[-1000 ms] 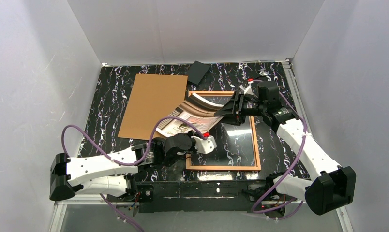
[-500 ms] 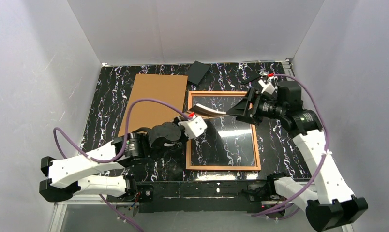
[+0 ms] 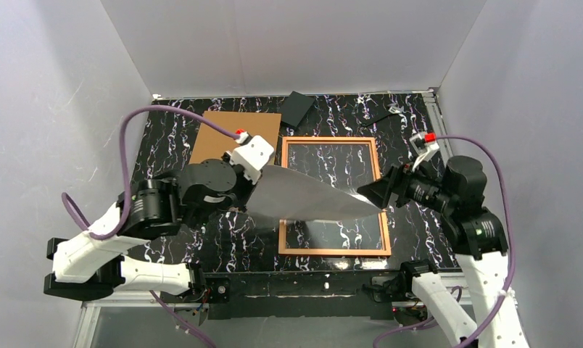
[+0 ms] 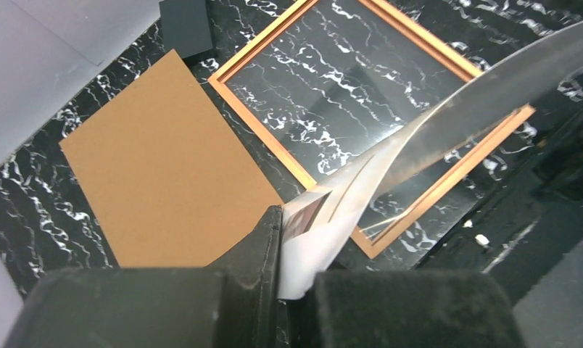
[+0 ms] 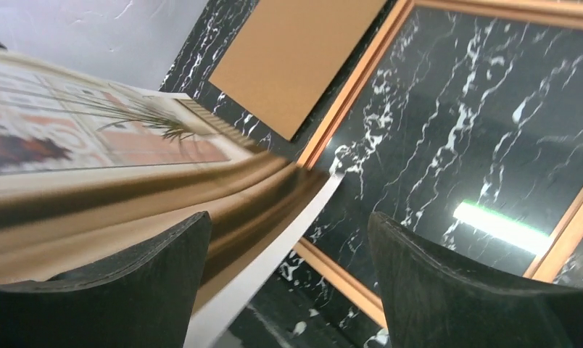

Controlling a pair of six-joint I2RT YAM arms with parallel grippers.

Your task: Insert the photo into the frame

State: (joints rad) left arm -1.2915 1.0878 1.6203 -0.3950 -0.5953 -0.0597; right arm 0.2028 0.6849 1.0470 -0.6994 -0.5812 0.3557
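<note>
The black marbled tabletop (image 3: 165, 145) carries the frame (image 3: 332, 252), which lies flat right of the middle. Its long sides run from near the far edge toward the near edge, and the marble pattern shows inside its thin orange border.

The photo (image 3: 303, 199) hangs in the air above the frame, bowed. It slants from the frame's left side across to its right side, with the plain grey back up. The right wrist view shows the printed plant and window on the underside.

A brown cardboard board (image 3: 223, 134) lies flat toward the far left corner, just beside the frame's far left corner. A small black block (image 3: 298, 107) sits at the middle of the far edge.

The left gripper (image 4: 292, 246) is pressed together, pinching the photo's left end. The right gripper (image 5: 288, 239) stands spread wide at the frame's right side. The photo's other end reaches in between its jaws, close by one finger and unclamped.
</note>
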